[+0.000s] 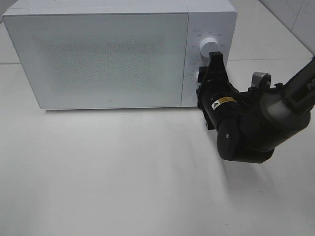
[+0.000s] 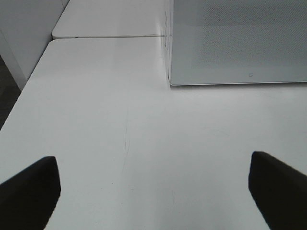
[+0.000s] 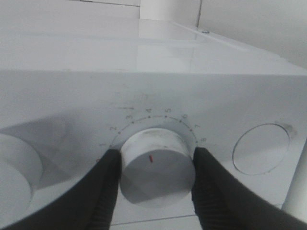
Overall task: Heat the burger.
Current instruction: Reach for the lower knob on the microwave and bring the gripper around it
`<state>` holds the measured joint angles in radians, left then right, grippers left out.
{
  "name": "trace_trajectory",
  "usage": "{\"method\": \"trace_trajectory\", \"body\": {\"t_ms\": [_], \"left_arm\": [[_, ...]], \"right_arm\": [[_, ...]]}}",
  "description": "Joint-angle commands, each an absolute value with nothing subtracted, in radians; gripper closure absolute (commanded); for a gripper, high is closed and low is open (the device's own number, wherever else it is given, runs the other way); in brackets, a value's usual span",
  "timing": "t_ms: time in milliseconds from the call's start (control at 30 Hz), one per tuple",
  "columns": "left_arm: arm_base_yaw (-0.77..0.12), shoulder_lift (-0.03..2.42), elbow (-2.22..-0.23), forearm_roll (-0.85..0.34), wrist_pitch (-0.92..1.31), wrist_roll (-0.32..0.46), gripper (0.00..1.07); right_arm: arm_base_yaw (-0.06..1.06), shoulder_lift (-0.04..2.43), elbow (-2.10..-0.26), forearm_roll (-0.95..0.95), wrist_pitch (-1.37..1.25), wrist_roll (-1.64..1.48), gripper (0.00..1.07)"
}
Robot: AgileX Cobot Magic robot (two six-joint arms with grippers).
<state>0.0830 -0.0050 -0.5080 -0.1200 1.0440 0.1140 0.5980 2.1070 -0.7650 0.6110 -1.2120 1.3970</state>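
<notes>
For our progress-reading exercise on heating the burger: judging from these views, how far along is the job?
Looks done: the microwave door is shut and no burger shows on the table, so it is presumably inside, though unseen. In hand: the right gripper clasps the numbered dial. To do: likely turning it to start heating. The left gripper hangs open, idle.

Colours: white box-shaped microwave [image 1: 118,54]: door panel fine grey dot mesh | white round numbered dial [image 3: 157,165] on microwave front: small red tick, dark numerals arced around | black right gripper [image 3: 156,157] at microwave front; yellow label [image 1: 222,102] on its black arm housing | black left gripper [image 2: 153,191] before microwave door | plain matte white tabletop [image 1: 123,172] under microwave
</notes>
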Motion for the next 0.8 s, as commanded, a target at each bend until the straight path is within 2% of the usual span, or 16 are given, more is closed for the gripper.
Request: {"method": "trace_trajectory", "body": {"t_ms": [33,400,800], "left_arm": [[0.084,-0.029,-0.502,-0.129,1.041,0.107,0.06],[0.084,-0.029,-0.502,-0.129,1.041,0.107,0.06],[0.084,-0.029,-0.502,-0.129,1.041,0.107,0.06]], "right_arm": [[0.597,2.102,-0.797,0.483,-1.353,1.576,0.99],[0.597,2.102,-0.797,0.485,-1.354,1.849,0.99],[0.597,2.102,-0.797,0.471,-1.354,1.817,0.98]]}}
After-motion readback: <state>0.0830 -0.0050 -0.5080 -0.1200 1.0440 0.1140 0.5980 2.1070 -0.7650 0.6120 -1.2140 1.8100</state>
